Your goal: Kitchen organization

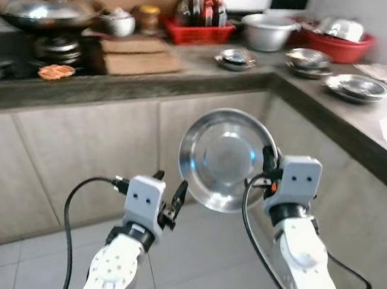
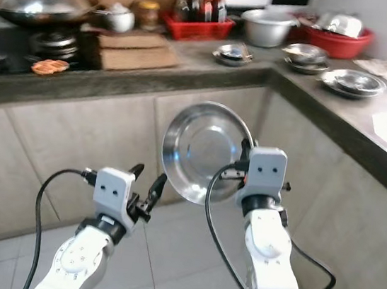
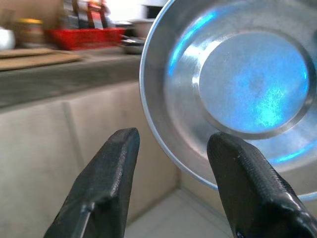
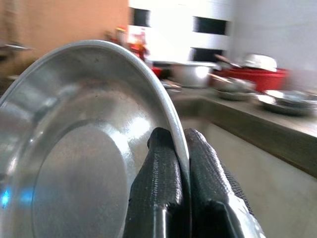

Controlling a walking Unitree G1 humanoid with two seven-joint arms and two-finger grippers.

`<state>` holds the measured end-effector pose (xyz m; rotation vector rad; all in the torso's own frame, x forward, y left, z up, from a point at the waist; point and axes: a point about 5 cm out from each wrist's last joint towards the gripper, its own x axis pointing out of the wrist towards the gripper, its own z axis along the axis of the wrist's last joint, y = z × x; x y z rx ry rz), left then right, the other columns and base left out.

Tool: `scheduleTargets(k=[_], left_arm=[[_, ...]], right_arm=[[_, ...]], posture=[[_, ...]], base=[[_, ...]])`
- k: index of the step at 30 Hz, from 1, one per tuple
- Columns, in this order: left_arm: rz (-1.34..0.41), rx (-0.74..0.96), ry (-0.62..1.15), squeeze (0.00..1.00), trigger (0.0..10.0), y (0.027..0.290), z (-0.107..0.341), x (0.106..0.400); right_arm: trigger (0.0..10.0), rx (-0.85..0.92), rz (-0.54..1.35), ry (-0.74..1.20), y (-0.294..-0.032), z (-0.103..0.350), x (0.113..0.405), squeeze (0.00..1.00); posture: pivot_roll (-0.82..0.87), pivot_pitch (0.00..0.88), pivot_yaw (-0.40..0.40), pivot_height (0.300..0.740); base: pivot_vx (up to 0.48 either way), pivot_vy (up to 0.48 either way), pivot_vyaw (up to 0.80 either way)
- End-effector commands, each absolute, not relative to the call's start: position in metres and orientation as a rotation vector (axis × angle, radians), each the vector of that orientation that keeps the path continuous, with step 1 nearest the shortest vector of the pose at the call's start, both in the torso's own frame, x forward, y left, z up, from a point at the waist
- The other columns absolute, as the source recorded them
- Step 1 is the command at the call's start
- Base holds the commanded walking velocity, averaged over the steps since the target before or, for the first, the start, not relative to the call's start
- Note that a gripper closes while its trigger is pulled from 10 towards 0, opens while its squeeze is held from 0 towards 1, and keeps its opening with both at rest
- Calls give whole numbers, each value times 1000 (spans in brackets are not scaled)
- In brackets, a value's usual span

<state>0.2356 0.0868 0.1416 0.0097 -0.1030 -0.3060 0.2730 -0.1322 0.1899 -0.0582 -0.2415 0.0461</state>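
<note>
A round steel plate (image 1: 223, 159) stands on edge in the air in front of the lower cabinets, its hollow side facing me. My right gripper (image 1: 267, 170) is shut on the plate's right rim; in the right wrist view both fingers (image 4: 166, 173) pinch the rim of the plate (image 4: 74, 163). My left gripper (image 1: 169, 197) hangs lower and to the left, open and holding nothing. In the left wrist view its fingertips (image 3: 119, 158) frame the plate (image 3: 237, 84) just ahead, without touching it.
An L-shaped stone counter (image 1: 210, 72) runs across the back and down the right. On it stand a lidded wok (image 1: 44, 7), a red basket of bottles (image 1: 198, 27), a metal pot (image 1: 267, 32), a red basin (image 1: 339, 42), several steel dishes (image 1: 355, 85) and wooden boards (image 1: 137, 55). Tiled floor (image 1: 198, 273) lies below.
</note>
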Motion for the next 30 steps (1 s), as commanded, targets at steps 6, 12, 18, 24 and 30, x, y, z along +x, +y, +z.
scheduleTargets(k=[6, 12, 18, 24, 30], left_arm=[[-324, -2, -108, 0, 10000, 83, 143, 234], [-328, -1, -106, 0, 10000, 83, 143, 234], [-331, -3, -105, 0, 10000, 83, 143, 234], [-333, -3, -105, 0, 10000, 83, 144, 234], [-339, 14, -113, 0, 10000, 82, 144, 235]], right_arm=[[10000, -61, 15, -262, -138, 195, 271, 0], [10000, -63, 5, -256, -139, 193, 270, 0], [10000, -67, -4, -251, -139, 193, 269, 0], [10000, -68, -9, -250, -140, 193, 269, 0], [10000, -69, -19, -248, -141, 193, 269, 0]], posture=[[63, 23, 12, 740], [61, 23, 16, 740], [60, 24, 17, 740], [59, 24, 20, 740], [58, 24, 20, 740]], base=[[0, 355, -800], [0, 351, -800], [0, 352, -800], [0, 350, -800], [0, 159, -800]])
